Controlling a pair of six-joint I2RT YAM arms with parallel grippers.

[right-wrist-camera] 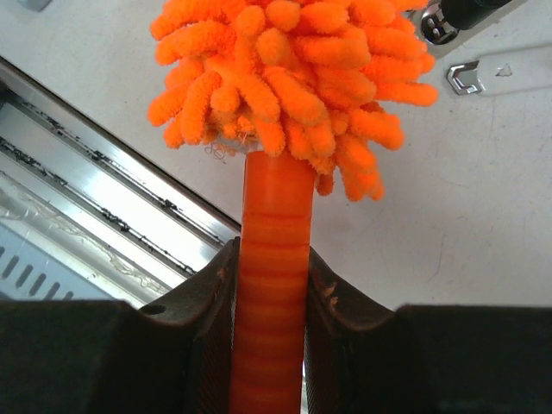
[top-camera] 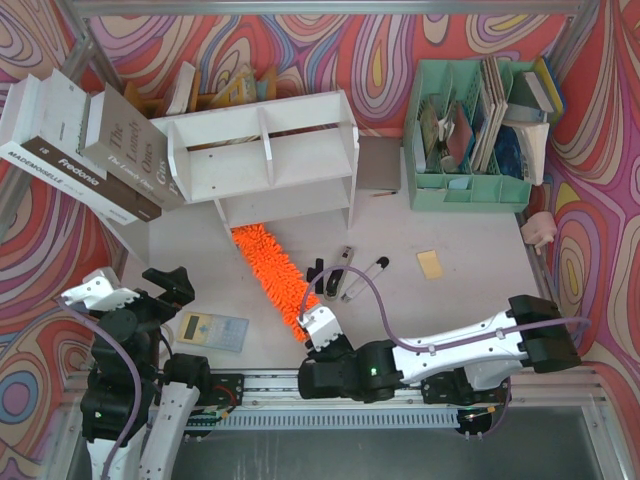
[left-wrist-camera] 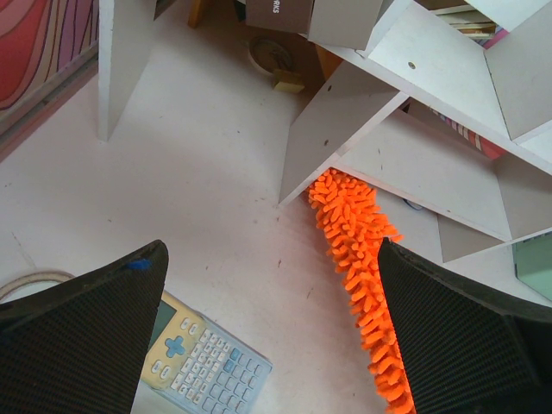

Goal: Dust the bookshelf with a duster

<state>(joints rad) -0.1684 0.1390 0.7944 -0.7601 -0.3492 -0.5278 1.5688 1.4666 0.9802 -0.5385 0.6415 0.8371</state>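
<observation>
The white bookshelf [top-camera: 265,160] stands at the back middle of the table. The orange fluffy duster [top-camera: 272,275] lies slanted on the table, its far tip at the foot of the shelf's lower tier. My right gripper [top-camera: 316,326] is shut on the duster's ribbed orange handle [right-wrist-camera: 276,233], with the fluffy head [right-wrist-camera: 285,78] just past the fingers. My left gripper [top-camera: 168,285] is open and empty, high at the front left. In the left wrist view the duster [left-wrist-camera: 358,233] runs under the shelf's edge [left-wrist-camera: 362,112], close beside the right finger [left-wrist-camera: 466,336].
A calculator [top-camera: 212,329] lies by the left gripper. Large books [top-camera: 80,150] lean at the back left. A mint-green organiser [top-camera: 470,130] stands at the back right. A marker pen [top-camera: 368,275], a metal clip [top-camera: 335,272] and a yellow note [top-camera: 430,263] lie right of the duster.
</observation>
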